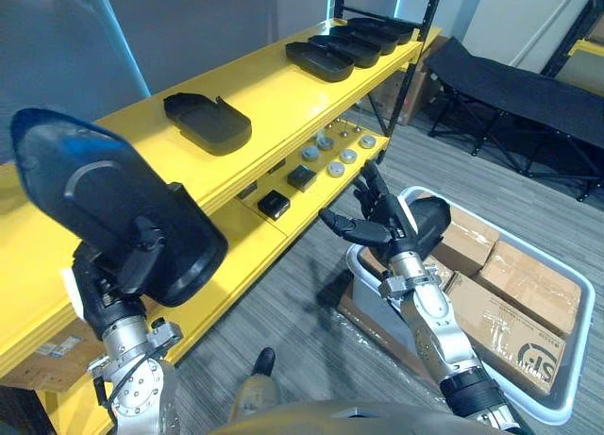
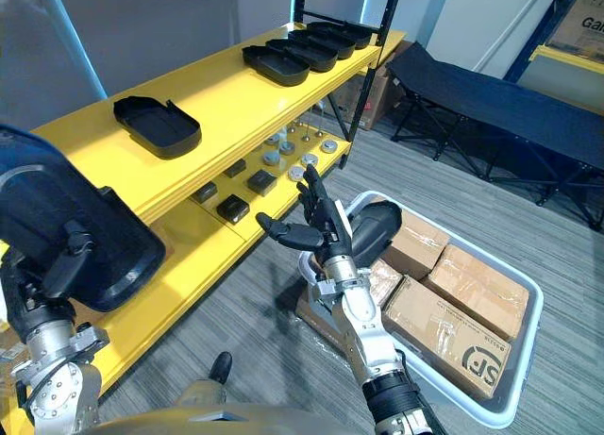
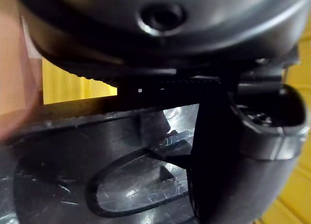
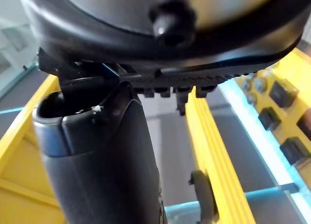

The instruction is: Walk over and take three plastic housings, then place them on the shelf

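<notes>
Black housing (image 1: 85, 185) in left hand (image 1: 118, 275); right hand (image 1: 382, 223) splayed

Both eye views look down from the head, slanting along the yellow shelf (image 1: 283, 86) that runs near left to far right; from slightly offset spots they share shelf, floor (image 1: 311, 293) and white bin (image 2: 525, 359). The left wrist view sits hard against the black housing (image 3: 73, 185) beyond the left robot hand (image 3: 160, 39). The right wrist view looks closely past the right robot hand (image 4: 97, 156) at the shelf's edge.
</notes>
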Motion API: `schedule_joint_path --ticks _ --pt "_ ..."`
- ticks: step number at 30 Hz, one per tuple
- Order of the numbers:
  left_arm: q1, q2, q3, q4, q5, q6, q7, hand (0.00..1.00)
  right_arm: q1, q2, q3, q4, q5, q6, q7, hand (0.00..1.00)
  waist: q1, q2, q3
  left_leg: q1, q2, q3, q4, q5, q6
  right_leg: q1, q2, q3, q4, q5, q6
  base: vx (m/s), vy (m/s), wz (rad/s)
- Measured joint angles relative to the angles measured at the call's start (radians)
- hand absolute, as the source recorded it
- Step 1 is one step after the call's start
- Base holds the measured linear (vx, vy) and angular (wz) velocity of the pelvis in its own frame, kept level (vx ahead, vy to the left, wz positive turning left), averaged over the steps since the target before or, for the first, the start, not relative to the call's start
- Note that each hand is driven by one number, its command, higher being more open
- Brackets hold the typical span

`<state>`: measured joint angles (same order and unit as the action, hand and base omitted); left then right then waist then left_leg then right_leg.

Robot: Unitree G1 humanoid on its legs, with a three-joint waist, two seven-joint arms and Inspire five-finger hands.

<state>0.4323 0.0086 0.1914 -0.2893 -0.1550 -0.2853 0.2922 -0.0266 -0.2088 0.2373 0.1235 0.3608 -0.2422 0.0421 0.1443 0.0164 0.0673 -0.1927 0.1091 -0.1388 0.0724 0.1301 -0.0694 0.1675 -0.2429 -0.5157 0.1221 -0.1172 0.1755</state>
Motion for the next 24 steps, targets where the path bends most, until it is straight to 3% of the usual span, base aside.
schedule_joint_path --ticks 2,3,4,6,7,10,12,15,19,21,22,23,24 --pt "-0.005 0.002 -0.036 -0.002 0.0 0.0 -0.034 0.0 0.005 -0.024 -0.003 0.0 0.0 0.007 -0.002 1.0 -0.024 0.011 0.006 -0.007 0.018 0.095 -0.015 0.001 0.012 0.029 -0.006 -0.07 -0.008 -0.009 0.006 -0.12 0.01 1.03" --pt "-0.008 0.003 -0.059 -0.003 0.0 0.0 -0.052 0.0 0.007 -0.032 -0.014 0.0 -0.002 0.012 -0.004 1.0 -0.025 -0.006 0.012 -0.016 0.017 0.147 -0.024 -0.002 0.015 0.038 -0.026 -0.102 -0.024 -0.014 0.009 -0.09 0.067 1.09" --pt "-0.014 0.002 -0.069 -0.005 0.0 0.0 -0.076 0.0 0.007 -0.03 -0.038 -0.001 -0.005 0.012 -0.007 1.0 -0.015 0.007 0.018 -0.045 0.012 0.171 0.035 -0.006 0.024 0.04 -0.035 -0.111 -0.023 -0.016 0.01 -0.02 0.089 0.62" --pt "-0.011 0.006 -0.067 -0.012 0.0 0.0 -0.09 0.0 0.01 -0.029 -0.049 -0.001 -0.004 0.012 -0.014 1.0 -0.004 0.024 0.025 -0.047 0.001 0.161 0.042 0.019 0.008 0.045 -0.033 -0.101 -0.003 -0.029 0.024 0.03 0.067 0.48" --pt "-0.027 0.027 -0.063 -0.015 -0.013 0.0 -0.114 0.0 0.025 -0.009 -0.051 -0.004 -0.002 0.012 -0.022 1.0 -0.023 0.001 0.034 -0.047 -0.049 0.126 0.015 0.033 0.019 0.033 -0.035 -0.024 0.039 -0.091 -0.004 0.04 0.037 0.89" --pt "-0.078 0.071 -0.08 -0.014 -0.037 -0.001 -0.164 0.0 0.052 -0.008 -0.073 -0.009 -0.004 0.011 -0.028 1.0 -0.053 -0.02 0.042 -0.041 -0.108 0.052 -0.04 0.072 0.033 0.012 -0.034 0.111 0.121 -0.144 -0.052 0.05 0.006 1.1" --pt "-0.111 0.099 -0.104 -0.014 -0.039 -0.008 -0.196 0.0 0.073 0.005 -0.1 -0.011 -0.004 0.012 -0.03 1.0 -0.064 -0.023 0.044 -0.03 -0.131 0.008 -0.079 0.111 0.033 -0.004 -0.034 0.15 0.193 -0.134 -0.037 0.06 -0.009 0.93" --pt "-0.119 0.118 -0.118 -0.014 -0.039 -0.024 -0.206 0.0 0.068 0.027 -0.112 -0.021 -0.022 0.011 -0.02 1.0 -0.057 -0.036 0.05 -0.015 -0.131 0.013 -0.091 0.122 0.026 -0.003 -0.04 0.15 0.205 -0.135 -0.036 0.04 -0.052 0.0" --pt "-0.119 0.114 -0.144 -0.009 -0.039 -0.022 -0.173 0.0 0.067 0.025 -0.116 -0.023 -0.041 0.011 0.002 1.0 -0.058 -0.027 0.057 -0.013 -0.107 0.057 -0.091 0.128 0.02 0.0 -0.032 0.159 0.15 -0.15 -0.015 -0.04 -0.065 -0.39" --pt "-0.125 0.105 -0.167 0.026 -0.039 -0.022 -0.151 0.0 0.074 0.02 -0.132 -0.032 -0.039 0.011 0.004 1.0 -0.073 0.005 0.08 -0.012 -0.089 0.065 -0.091 0.125 0.013 -0.002 -0.017 0.166 0.143 -0.191 0.006 -0.17 -0.082 -0.2" --pt "-0.123 0.102 -0.177 0.034 -0.039 -0.019 -0.148 0.0 0.082 0.014 -0.137 -0.038 -0.039 0.011 0.005 1.0 -0.078 0.018 0.087 -0.012 -0.081 0.064 -0.091 0.124 0.012 -0.005 -0.011 0.165 0.154 -0.198 -0.002 -0.21 -0.081 0.05" --pt "-0.114 0.094 -0.191 0.041 -0.038 -0.019 -0.148 0.0 0.099 0.001 -0.147 -0.047 -0.038 0.011 0.012 1.0 -0.088 0.037 0.098 -0.013 -0.066 0.073 -0.092 0.11 0.006 -0.011 0.001 0.162 0.172 -0.206 -0.012 -0.2 -0.062 0.21" --pt "-0.113 0.09 -0.196 0.048 -0.038 -0.019 -0.144 0.0 0.105 -0.002 -0.153 -0.048 -0.038 0.01 0.015 1.0 -0.097 0.018 0.117 -0.035 -0.063 0.106 -0.058 0.04 0.021 -0.022 -0.013 0.158 0.175 -0.207 -0.029 -0.18 -0.022 0.17"
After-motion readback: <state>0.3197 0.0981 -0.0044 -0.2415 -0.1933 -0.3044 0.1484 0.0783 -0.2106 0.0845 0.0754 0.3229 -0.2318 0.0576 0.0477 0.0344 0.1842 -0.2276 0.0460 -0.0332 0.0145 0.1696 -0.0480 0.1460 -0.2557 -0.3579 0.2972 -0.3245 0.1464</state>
